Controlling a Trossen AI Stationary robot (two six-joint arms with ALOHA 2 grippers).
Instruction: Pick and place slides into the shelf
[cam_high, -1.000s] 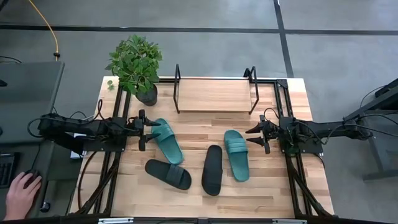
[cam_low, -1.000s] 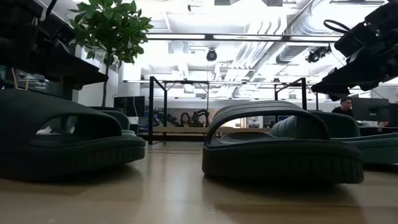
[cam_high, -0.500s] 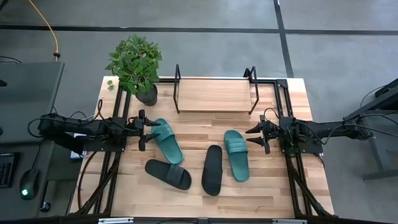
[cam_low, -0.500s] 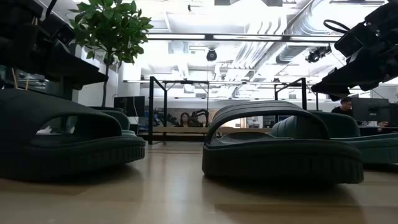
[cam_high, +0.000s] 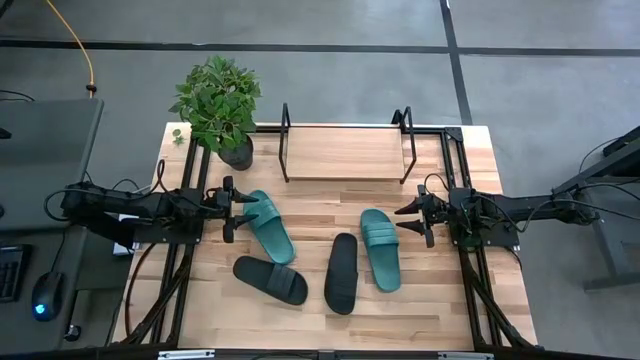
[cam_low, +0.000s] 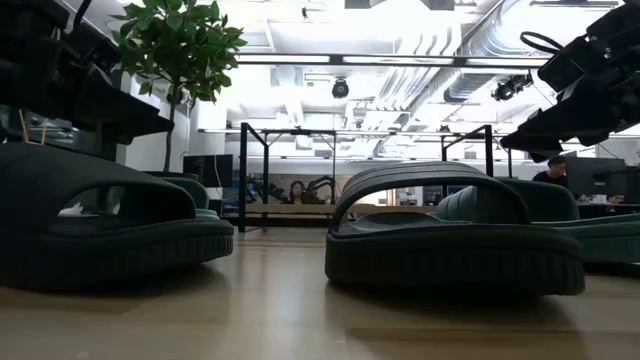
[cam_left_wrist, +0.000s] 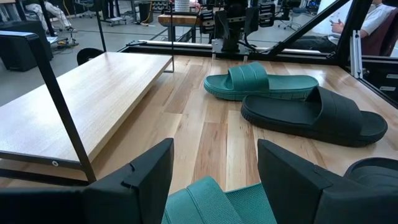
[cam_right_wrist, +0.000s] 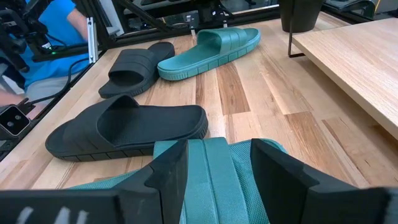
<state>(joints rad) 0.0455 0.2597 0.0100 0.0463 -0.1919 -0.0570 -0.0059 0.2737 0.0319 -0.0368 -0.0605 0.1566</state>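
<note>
Four slides lie sole-down on the tabletop. One teal slide (cam_high: 268, 226) lies left of centre and the other teal slide (cam_high: 380, 249) right of centre. Two black slides (cam_high: 270, 280) (cam_high: 341, 272) lie nearer the near edge. The shelf (cam_high: 345, 153) stands at the far edge, its board bare. My left gripper (cam_high: 230, 210) is open at the far end of the left teal slide (cam_left_wrist: 214, 202), which shows between and below its fingers. My right gripper (cam_high: 405, 219) is open beside the far end of the right teal slide (cam_right_wrist: 208, 180). Neither touches a slide.
A potted plant (cam_high: 220, 105) stands at the far left corner, next to the shelf's left frame. Black rails run along both sides of the table (cam_high: 310, 200). Bare wood lies between the slides and the shelf. In the low view the black slides (cam_low: 455, 230) fill the foreground.
Both arms and all four slides have kept still. A person's hand that rested on a mouse beyond the table's left near corner has gone out of view.
</note>
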